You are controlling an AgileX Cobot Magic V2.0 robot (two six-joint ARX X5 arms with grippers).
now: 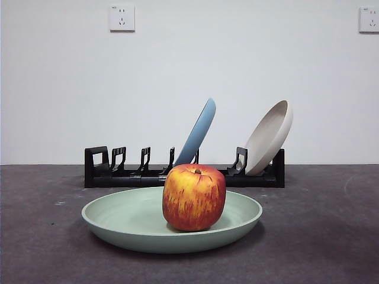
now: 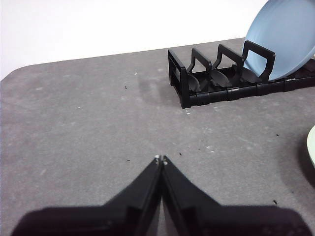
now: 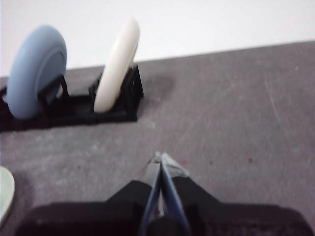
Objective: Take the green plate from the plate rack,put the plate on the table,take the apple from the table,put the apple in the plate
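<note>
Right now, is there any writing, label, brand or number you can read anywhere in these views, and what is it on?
None: no readable text in any view.
The green plate, apple, plate rack, light blue plate and cream-white plate bear no print or labels.
The two wall sockets show only slots, no legible marking.
The left gripper and right gripper carry no lettering.

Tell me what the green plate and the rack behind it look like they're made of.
The green plate looks like matte plastic or melamine: an even sage colour with no glaze shine, though ceramic can't be excluded. The plate rack seems to be moulded black plastic, given its blocky ends, slotted prongs and dull sheen.
</note>
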